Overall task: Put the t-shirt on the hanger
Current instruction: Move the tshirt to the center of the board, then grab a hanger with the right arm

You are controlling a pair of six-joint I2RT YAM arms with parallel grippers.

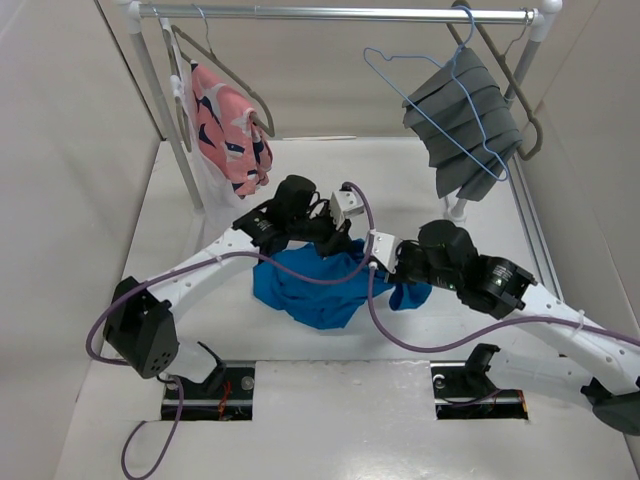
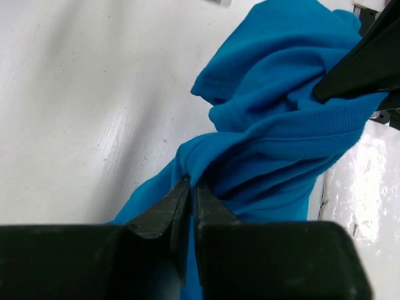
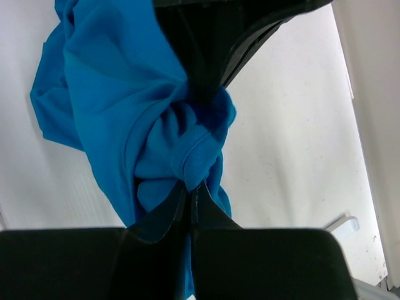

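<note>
The bright blue t-shirt [image 1: 318, 290] hangs bunched between my two grippers above the white table. My left gripper [image 1: 335, 240] is shut on a fold of the t-shirt [image 2: 275, 125], pinched at the fingertips [image 2: 181, 187]. My right gripper [image 1: 385, 262] is shut on a ribbed edge of the t-shirt [image 3: 125, 119], just below the left gripper's black fingers [image 3: 212, 44]. The thin light-blue wire hanger [image 1: 440, 100] hangs on the rail at the back right, in front of the grey pleated garment.
A metal rail [image 1: 340, 13] spans the back. A pink patterned garment [image 1: 230, 130] hangs on a grey-brown hanger at the left; a pleated grey garment [image 1: 465, 125] at the right. White walls [image 1: 70, 200] stand on both sides.
</note>
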